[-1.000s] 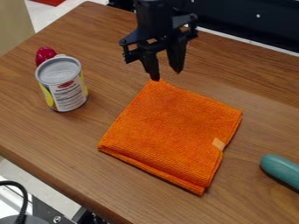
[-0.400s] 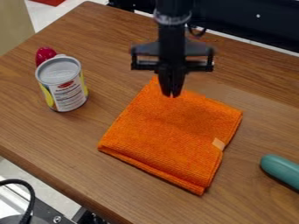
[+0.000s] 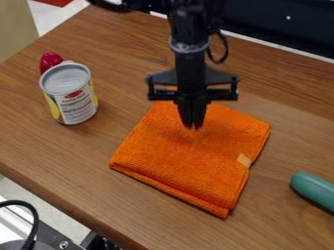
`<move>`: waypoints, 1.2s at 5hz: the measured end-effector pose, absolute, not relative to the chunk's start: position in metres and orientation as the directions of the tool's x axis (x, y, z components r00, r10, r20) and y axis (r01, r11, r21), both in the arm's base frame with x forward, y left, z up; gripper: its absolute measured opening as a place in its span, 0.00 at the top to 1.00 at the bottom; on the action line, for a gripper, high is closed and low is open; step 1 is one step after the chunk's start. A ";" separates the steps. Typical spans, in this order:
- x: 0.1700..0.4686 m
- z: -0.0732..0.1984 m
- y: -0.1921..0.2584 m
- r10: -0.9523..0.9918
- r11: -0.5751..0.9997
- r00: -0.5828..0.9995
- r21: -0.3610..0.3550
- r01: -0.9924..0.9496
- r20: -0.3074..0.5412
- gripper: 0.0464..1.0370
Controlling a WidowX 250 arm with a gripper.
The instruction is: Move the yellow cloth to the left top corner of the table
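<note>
While the black arm enters from the top edge, its gripper [image 3: 192, 128] points nearly straight down over the far part of the folded orange cloth [image 3: 182, 166], which lies mid-table. A labelled can [image 3: 68, 100] stands upright left of the cloth, apart from it, with a red object [image 3: 50, 61] just behind. A teal rounded object [image 3: 314, 189] lies at the right edge of the view, on the wooden table [image 3: 52, 156]. Fingers: pressed together, tips down; contact with the fabric cannot be determined.
</note>
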State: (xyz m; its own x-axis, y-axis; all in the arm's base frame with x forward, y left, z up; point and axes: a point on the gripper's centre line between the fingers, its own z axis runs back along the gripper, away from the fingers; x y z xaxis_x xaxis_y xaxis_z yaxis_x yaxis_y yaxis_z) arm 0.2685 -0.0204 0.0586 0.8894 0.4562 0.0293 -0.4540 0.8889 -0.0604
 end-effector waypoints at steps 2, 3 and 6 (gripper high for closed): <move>0.271 0.042 -0.025 0.497 0.866 0.868 -0.075 -0.494 0.027 0.99; 0.277 0.039 -0.026 0.518 0.854 0.855 -0.078 -0.515 0.029 0.99; 0.317 0.045 -0.010 0.611 0.791 0.788 -0.097 -0.604 0.079 0.99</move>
State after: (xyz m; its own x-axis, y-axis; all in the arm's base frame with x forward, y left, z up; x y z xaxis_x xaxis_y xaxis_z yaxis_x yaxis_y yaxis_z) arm 0.3165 -0.0104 0.0448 0.7877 0.6110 0.0795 -0.6039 0.7912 -0.0970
